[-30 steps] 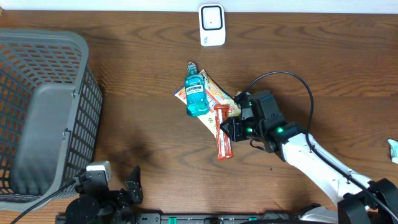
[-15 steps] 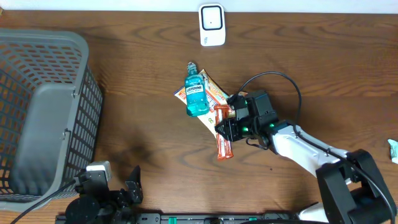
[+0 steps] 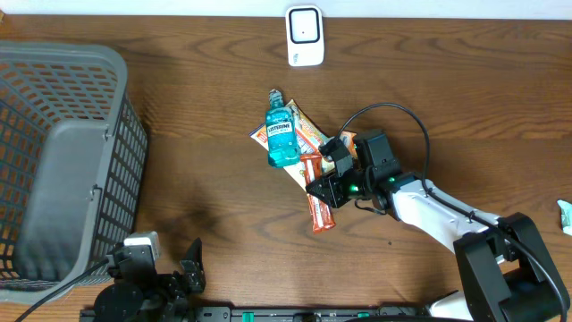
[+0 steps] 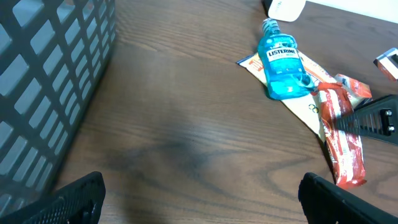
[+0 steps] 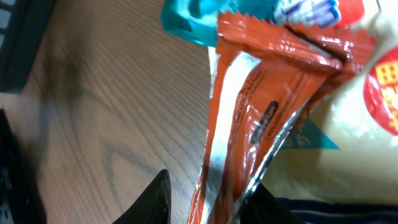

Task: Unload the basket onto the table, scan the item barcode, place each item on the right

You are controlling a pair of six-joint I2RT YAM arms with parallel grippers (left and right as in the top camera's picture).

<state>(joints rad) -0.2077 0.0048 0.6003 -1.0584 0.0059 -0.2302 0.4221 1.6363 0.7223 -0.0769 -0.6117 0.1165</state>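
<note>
A grey basket fills the left edge of the table. Below it, at the near edge, the left arm sits folded low at its base, and its tool points out over bare wood with both fingers spread wide and nothing between them. Right of the middle lies a blue bottle, on its side across a flat packet. A white scanner stands well apart from them at the far edge. Just beside the bottle lies the orange bar, its upper end overlapping the packet and its lower end pointing to the near edge. The right tool is down on the bar's middle, one finger on each side. In the right wrist view one finger touches the wrapper and the other stands just beside it, so I cannot tell whether the bar is truly pinched. The right arm stretches from the near right corner up and leftwards, wrist low, with a black cable looping above it. A small teal scrap lies at the right edge.
</note>
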